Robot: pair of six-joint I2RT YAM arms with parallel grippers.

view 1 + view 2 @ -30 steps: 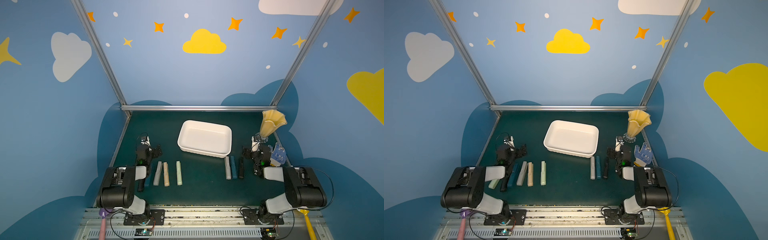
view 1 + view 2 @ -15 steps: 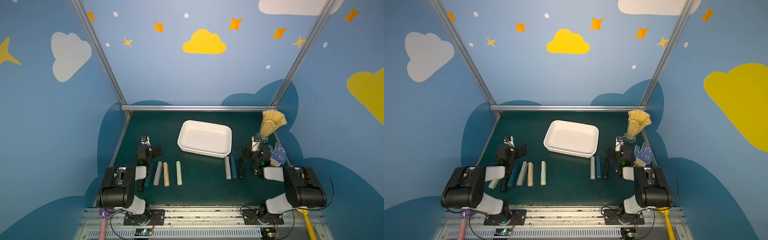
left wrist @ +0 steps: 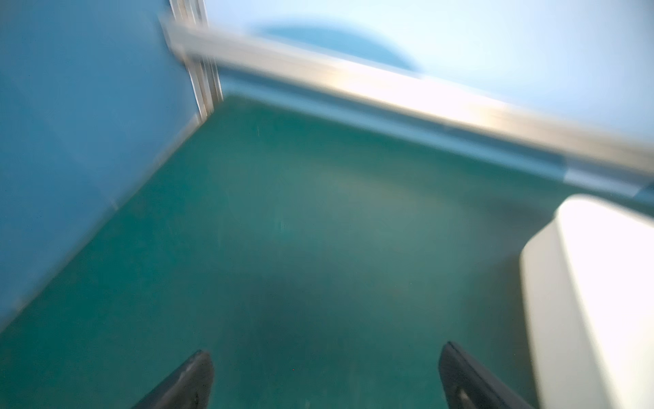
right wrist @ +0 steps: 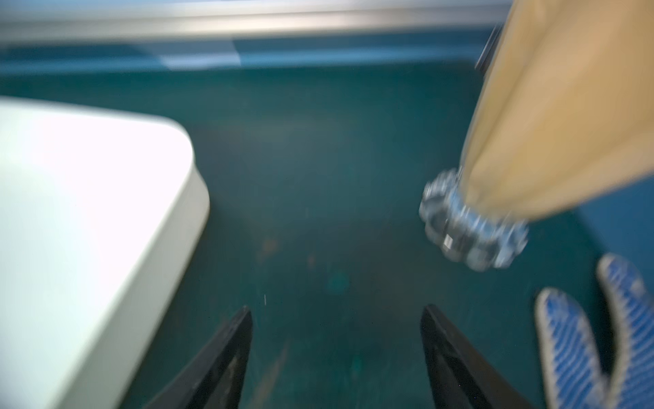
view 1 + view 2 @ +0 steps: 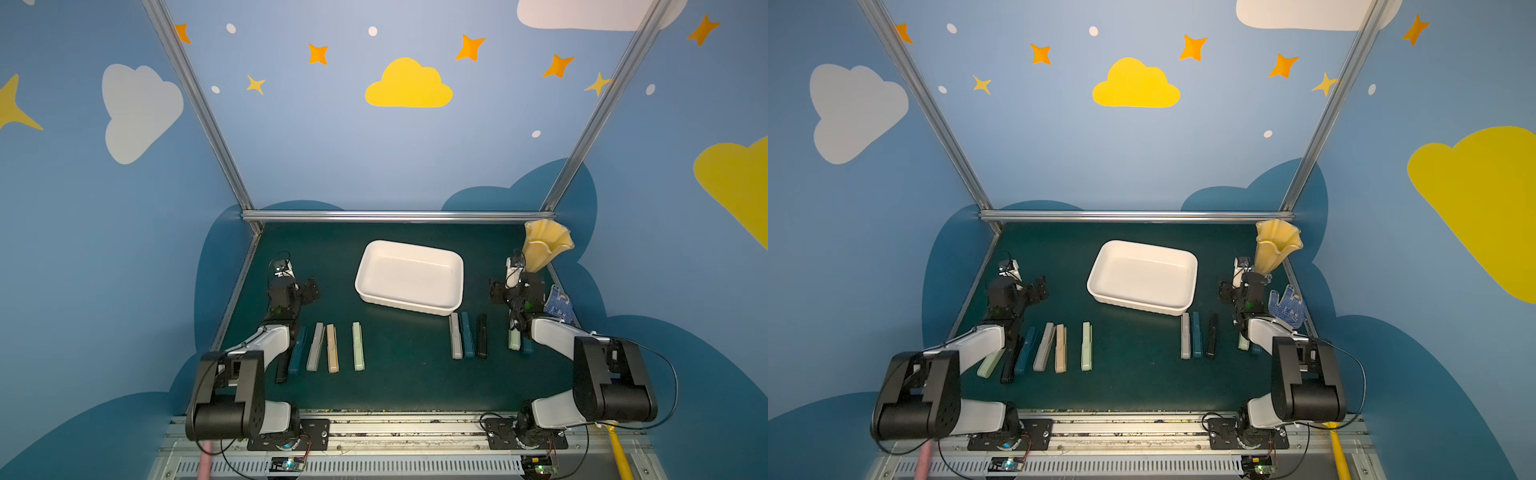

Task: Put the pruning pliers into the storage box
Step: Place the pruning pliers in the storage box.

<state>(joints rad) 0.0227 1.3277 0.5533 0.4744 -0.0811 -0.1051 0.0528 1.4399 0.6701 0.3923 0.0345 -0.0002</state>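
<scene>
The white storage box stands mid-table with nothing in it; its corner shows in the left wrist view and the right wrist view. Several pruning pliers lie in a row at the front left, some partly under the left arm. More pliers lie at the front right, two of them partly under the right arm. My left gripper hovers open left of the box, over bare mat. My right gripper is open right of it, holding nothing.
A yellow fluted vase on a clear base stands at the back right, close to the right gripper. A blue dotted glove lies beside it. Walls and a metal rail enclose the mat.
Both arms sit in almost the same places as before. The pliers and the box have not moved.
</scene>
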